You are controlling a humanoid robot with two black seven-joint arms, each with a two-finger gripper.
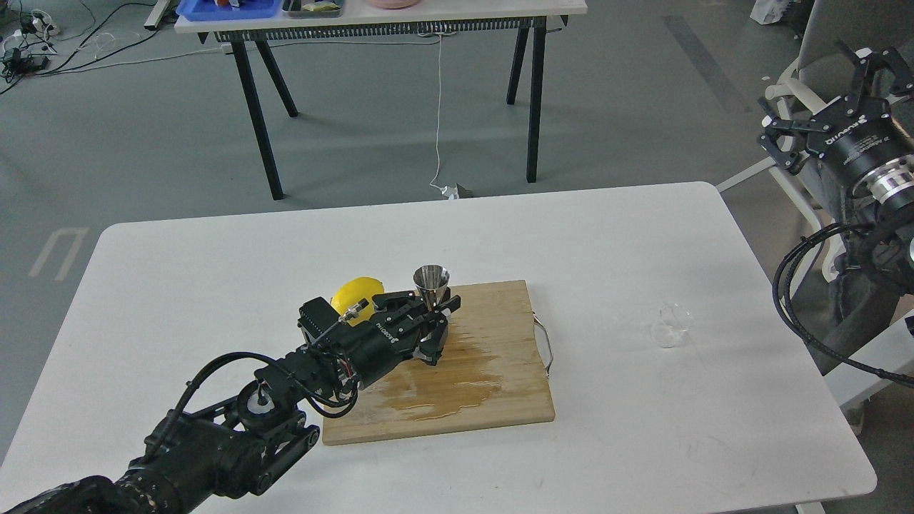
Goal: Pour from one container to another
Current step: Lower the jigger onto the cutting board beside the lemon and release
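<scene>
The left gripper (437, 325) pinches the steel jigger (431, 284) over the cutting board (493, 385); the right gripper (821, 96) has its fingers spread.

Left end effector (437, 330) around jigger (432, 283)

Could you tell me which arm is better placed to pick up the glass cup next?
The right: its gripper hangs free on the side where the glass cup sits, while the left gripper is closed on the jigger.
</scene>
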